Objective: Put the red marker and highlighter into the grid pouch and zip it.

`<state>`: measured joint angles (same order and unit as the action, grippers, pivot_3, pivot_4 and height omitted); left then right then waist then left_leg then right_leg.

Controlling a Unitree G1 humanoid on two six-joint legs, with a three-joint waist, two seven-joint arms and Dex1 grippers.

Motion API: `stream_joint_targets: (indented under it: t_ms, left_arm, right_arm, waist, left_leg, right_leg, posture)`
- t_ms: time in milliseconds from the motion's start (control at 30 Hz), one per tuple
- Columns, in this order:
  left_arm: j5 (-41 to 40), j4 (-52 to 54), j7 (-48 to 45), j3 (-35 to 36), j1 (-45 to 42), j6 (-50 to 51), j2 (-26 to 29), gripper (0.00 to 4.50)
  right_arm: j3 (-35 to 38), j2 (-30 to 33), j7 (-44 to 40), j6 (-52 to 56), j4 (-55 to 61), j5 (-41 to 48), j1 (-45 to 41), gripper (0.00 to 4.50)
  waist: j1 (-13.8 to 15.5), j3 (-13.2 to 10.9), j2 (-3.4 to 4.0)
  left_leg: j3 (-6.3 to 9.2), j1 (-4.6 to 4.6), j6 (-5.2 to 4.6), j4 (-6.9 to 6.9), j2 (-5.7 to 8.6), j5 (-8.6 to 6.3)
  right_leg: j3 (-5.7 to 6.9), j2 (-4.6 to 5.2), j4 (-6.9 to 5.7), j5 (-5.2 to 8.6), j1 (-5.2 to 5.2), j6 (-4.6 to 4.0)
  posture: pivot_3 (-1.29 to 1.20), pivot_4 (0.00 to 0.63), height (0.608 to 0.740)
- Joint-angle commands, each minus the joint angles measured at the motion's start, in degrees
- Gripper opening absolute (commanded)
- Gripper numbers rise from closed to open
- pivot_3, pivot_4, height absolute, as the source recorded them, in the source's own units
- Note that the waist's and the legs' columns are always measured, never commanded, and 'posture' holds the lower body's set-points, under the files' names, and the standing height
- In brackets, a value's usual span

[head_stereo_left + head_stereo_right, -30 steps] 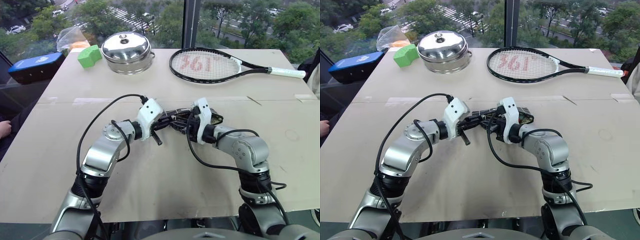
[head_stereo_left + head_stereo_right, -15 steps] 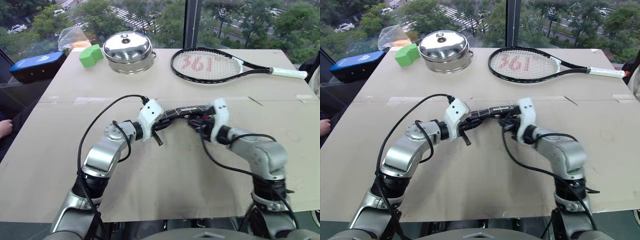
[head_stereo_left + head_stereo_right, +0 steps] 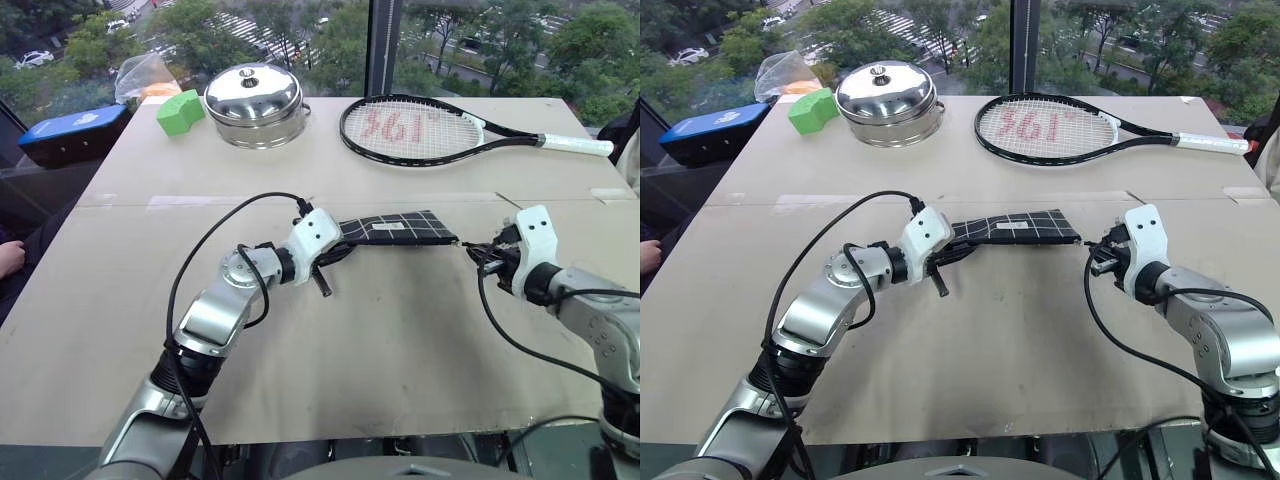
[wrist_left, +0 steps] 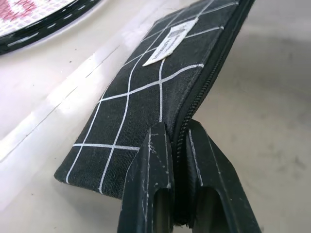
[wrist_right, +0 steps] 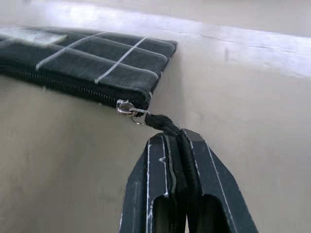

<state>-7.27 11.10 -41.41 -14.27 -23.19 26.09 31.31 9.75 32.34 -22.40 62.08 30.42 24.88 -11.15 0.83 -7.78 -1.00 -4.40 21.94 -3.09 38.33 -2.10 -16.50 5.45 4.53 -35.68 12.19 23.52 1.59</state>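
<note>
The grid pouch lies zipped on the table; left fingers pinch its end to anchor it while right fingers pinch the zipper pull at the far corner

Beige table stands against a window with a dark vertical mullion; daylight enters. Trees and a street with parked cars lie outside.

Hidden inside the zipped grid pouch: any contents. Pouch's left end covered by left pincer. Zipper pull half buried between right pincer fingers. Blue case at far left wholly in view.
</note>
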Motion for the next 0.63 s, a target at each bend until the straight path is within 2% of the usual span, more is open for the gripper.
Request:
stream_joint_targets:
  t_ms: [33, 133, 233, 433, 467, 633]
  left_arm:
    - [-3.0, 1.8, -3.0, 4.1, 2.7, -2.2, 1.8, 1.52]
    - [-8.7, 4.6, -7.3, 9.0, 7.2, -0.5, 4.4, 3.00]
    - [-17.7, 9.2, -16.7, 17.0, 16.5, 0.4, 10.8, 4.49]
    - [-26.7, 11.2, -21.8, 30.7, 28.9, 3.0, 16.1, 4.50]
    - [-27.0, 11.5, -22.6, 32.2, 31.0, 2.6, 16.6, 4.50]
    - [-28.4, 11.4, -23.1, 36.6, 37.1, 2.4, 16.6, 4.50]
  right_arm:
    - [1.5, 6.4, -7.1, -9.3, 3.2, -1.4, 5.9, 1.40]
    - [6.6, 9.9, -13.6, -16.8, 4.3, -0.7, 13.9, 2.87]
    - [18.2, 10.2, -26.5, -29.2, 4.8, 3.4, 25.6, 4.44]
    - [33.4, 9.4, -38.4, -43.5, 0.5, 3.7, 39.7, 4.48]
    - [35.1, 9.1, -39.5, -45.2, 0.0, 3.7, 41.2, 4.48]
    - [38.2, 8.6, -41.3, -47.9, -2.6, 4.7, 44.9, 4.48]
  waist:
    - [0.0, 0.0, 0.02]
    - [0.0, 0.0, -0.01]
    - [0.0, 0.0, 0.00]
    - [0.1, -0.1, 0.09]
    - [0.1, -0.1, 0.11]
    - [0.2, -0.1, 0.16]
  left_leg:
    - [-0.01, 0.01, -0.01, 0.00, 0.01, 0.00]
    - [-0.01, 0.04, -0.02, 0.00, -0.01, -0.01]
    - [0.04, 0.07, 0.00, -0.04, -0.05, -0.02]
    - [0.11, -0.14, 0.05, 0.01, -0.08, -0.08]
    - [0.12, -0.13, 0.05, 0.02, -0.07, -0.08]
    - [0.16, -0.12, 0.09, 0.00, -0.07, -0.10]
  right_leg:
    - [0.00, 0.02, 0.02, 0.00, 0.00, 0.00]
    - [-0.03, 0.04, 0.12, 0.01, 0.00, 0.04]
    - [-0.07, 0.03, 0.12, 0.06, 0.03, 0.10]
    - [-0.08, 0.11, 0.14, 0.37, -0.06, 0.13]
    - [-0.09, 0.40, 0.14, 0.37, -0.06, 0.13]
    - [-0.07, 0.48, 0.14, 0.37, -0.04, 0.12]
  posture:
    - [0.00, 0.150, 0.740]
    - [0.00, 0.150, 0.740]
    - [0.00, 0.150, 0.740]
    - [0.00, 0.150, 0.740]
    - [0.00, 0.150, 0.740]
    - [0.00, 0.150, 0.740]
